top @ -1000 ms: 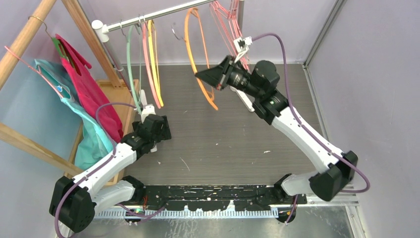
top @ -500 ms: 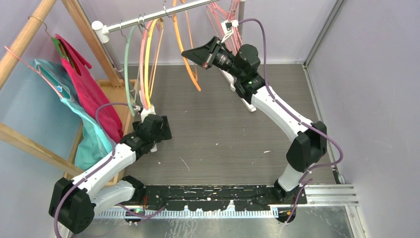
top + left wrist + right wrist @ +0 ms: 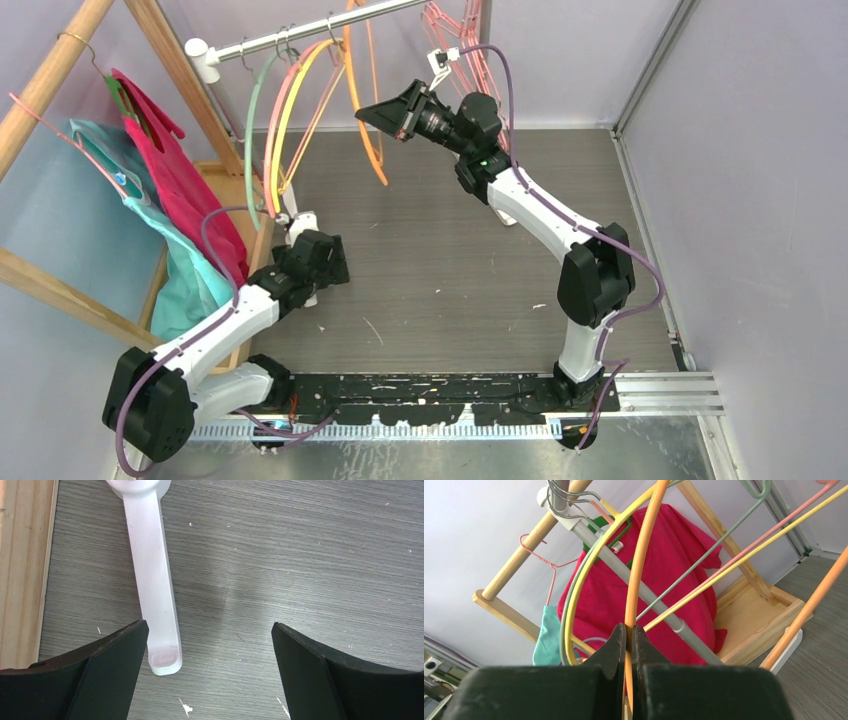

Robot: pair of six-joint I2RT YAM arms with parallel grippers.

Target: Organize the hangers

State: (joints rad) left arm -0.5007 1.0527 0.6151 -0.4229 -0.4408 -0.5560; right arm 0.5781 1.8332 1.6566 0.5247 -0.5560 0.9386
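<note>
- The orange hanger [image 3: 640, 565] is pinched low on its curved arm by your right gripper [image 3: 629, 632], whose fingers are closed tight on it.
- Its top runs up past the metal rail [image 3: 265, 42]; you cannot tell whether the hook sits on the rail.
- Just to its left, the yellow hanger [image 3: 596, 542] and pale green hanger [image 3: 248, 115] hang from the rail's left end, tilted towards the wooden frame [image 3: 50, 70].
- Pink wire hangers [image 3: 435, 15] bunch at the rail's far right end, behind your right wrist.
- A magenta garment [image 3: 674, 580] hangs on the wooden frame behind the rail.
- Your left gripper [image 3: 210, 626] is low over the table [image 3: 300, 555], fingers spread wide and holding nothing, with the rack's white foot [image 3: 152, 570] just inside its left finger.
</note>
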